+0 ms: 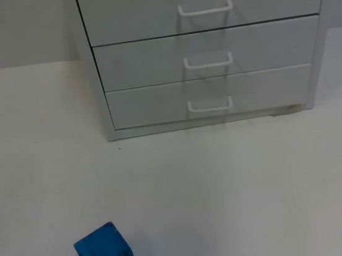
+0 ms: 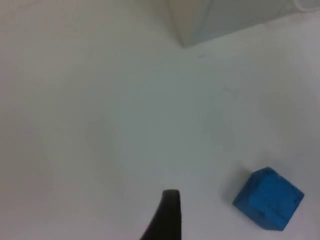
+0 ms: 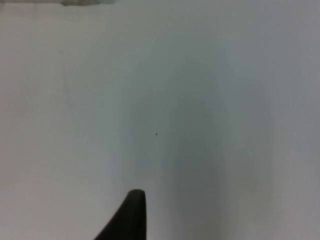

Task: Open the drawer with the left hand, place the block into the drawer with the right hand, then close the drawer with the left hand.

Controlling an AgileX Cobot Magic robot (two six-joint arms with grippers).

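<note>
Nothing was done yet: all drawers [image 1: 205, 52] stood shut, and the blue block [image 2: 268, 198] lay on the counter [image 1: 228, 189] well below the left end effector [image 2: 167, 215] (finger state of both end effectors: cannot tell); the right end effector [image 3: 131, 212] waited over bare counter.

You see the drawer cabinet [image 1: 211, 48] cut off at twelve o'clock — its top drawer [image 1: 205, 2] runs past the frame; the blue block [image 1: 105, 254] nearly meets the six o'clock edge.

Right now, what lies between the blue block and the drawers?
Nothing: in the top view, only bare white table separates the blue block from the drawers.
</note>
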